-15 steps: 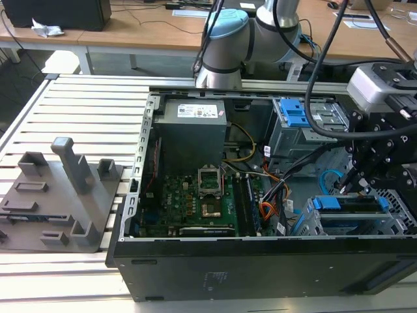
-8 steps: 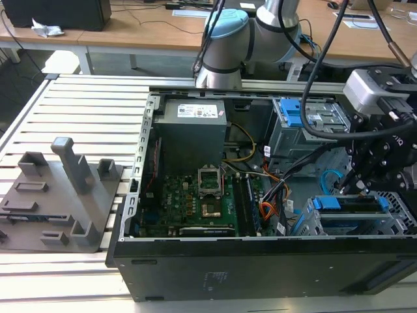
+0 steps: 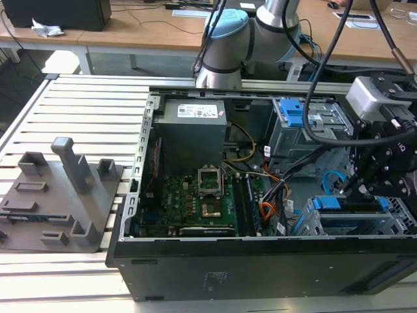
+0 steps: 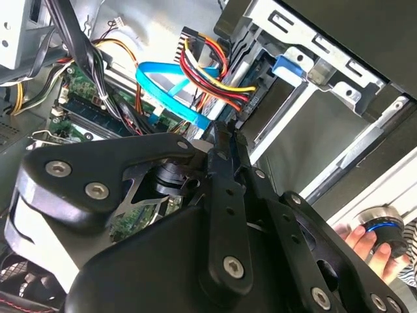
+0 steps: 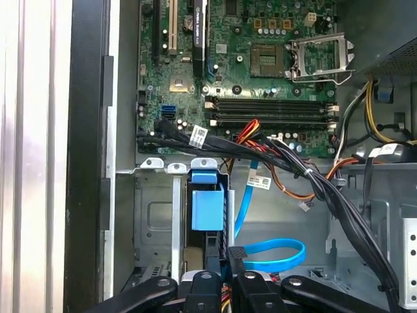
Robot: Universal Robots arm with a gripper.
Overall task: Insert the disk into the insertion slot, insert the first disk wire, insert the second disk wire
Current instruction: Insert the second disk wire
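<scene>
Fixture: at the exterior view's left, the grey moulded plastic holder with upright posts (image 3: 62,195) stood on the slatted table, well apart from the work; you had no risk there.
Case: the open black metal computer case (image 3: 260,267) lay on its side, with the green motherboard (image 3: 195,195) exposed on its floor.
Loose wiring: a bundle of black, orange and red wires (image 5: 287,163) crossed just beside the bay. Any sideways drift of your arm could have snagged it.
Blue cable: the flat light-blue ribbon cable (image 5: 273,254) looped close to the fingertips. A skewed push could have bent its plug or missed the socket.
Disk: the grey metal drive in its bright blue plastic carrier frame (image 5: 207,208) already sat inside the bay, towards the exterior view's right.
Slot: the silver perforated sheet-metal drive cage (image 3: 401,218) enclosed the carrier. Pressing down on the frame could have jammed it crooked.
Gripper: your black two-finger gripper (image 4: 220,140) hovered over the carrier's end, its fingers drawn close together. I could not tell whether they pinched a plug.
Hand: a person's hand (image 4: 361,241) rested beside a round black knob with a blue ring (image 4: 383,233). An abrupt input there could have driven the fingertips into the connectors.
</scene>
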